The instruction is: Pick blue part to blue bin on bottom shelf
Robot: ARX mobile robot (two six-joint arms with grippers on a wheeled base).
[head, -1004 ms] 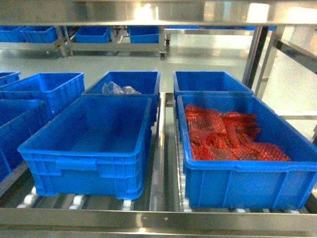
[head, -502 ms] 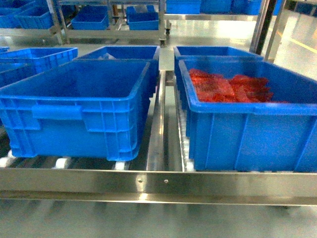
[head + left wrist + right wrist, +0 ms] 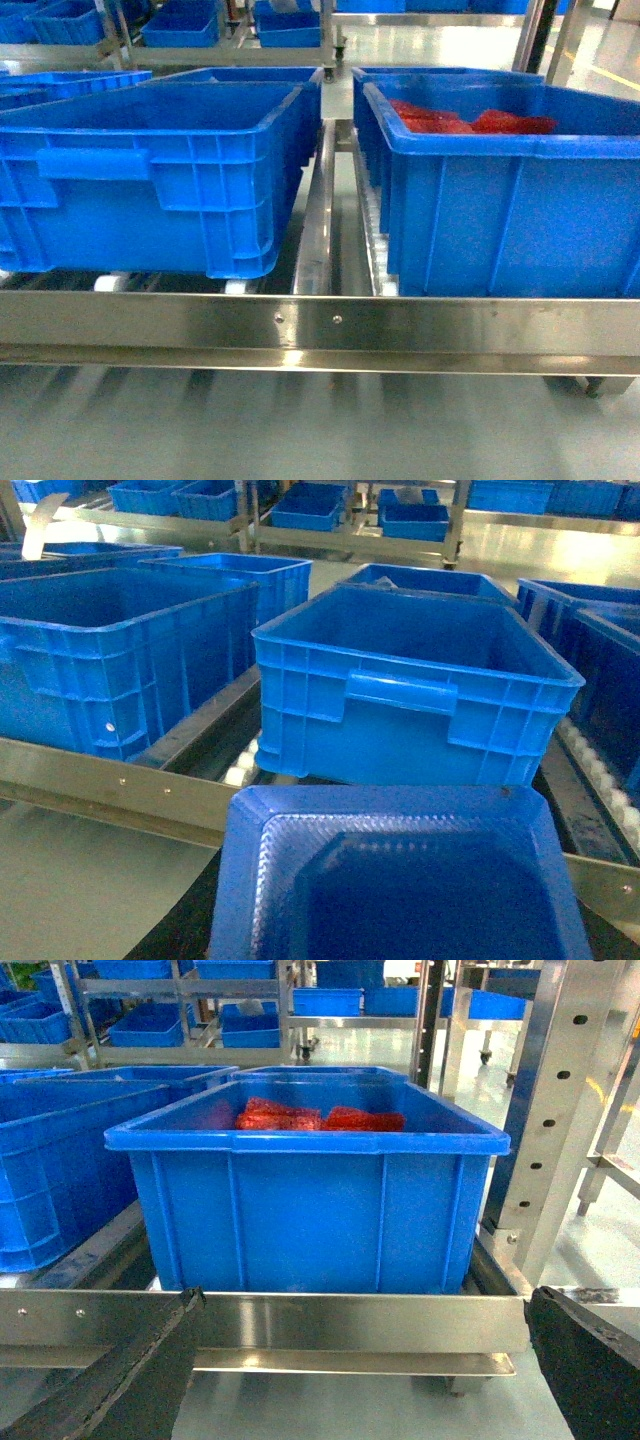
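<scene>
While our left tool, itself hidden below the left wrist frame so we cannot tell how it stands, seemingly carries the blue part [image 3: 400, 880], a shallow blue tray, our right tool [image 3: 360, 1360] hangs spread wide and empty before the front rail [image 3: 320, 325] of the bottom shelf [image 3: 318, 200]. Just beyond the rail sits the empty blue bin [image 3: 150, 180]; beside it, the crate of red packets [image 3: 510, 190]. We judge the risk is clipping the rail or bin rim [image 3: 400, 650] on approach, or drifting right into the wrong crate.
</scene>
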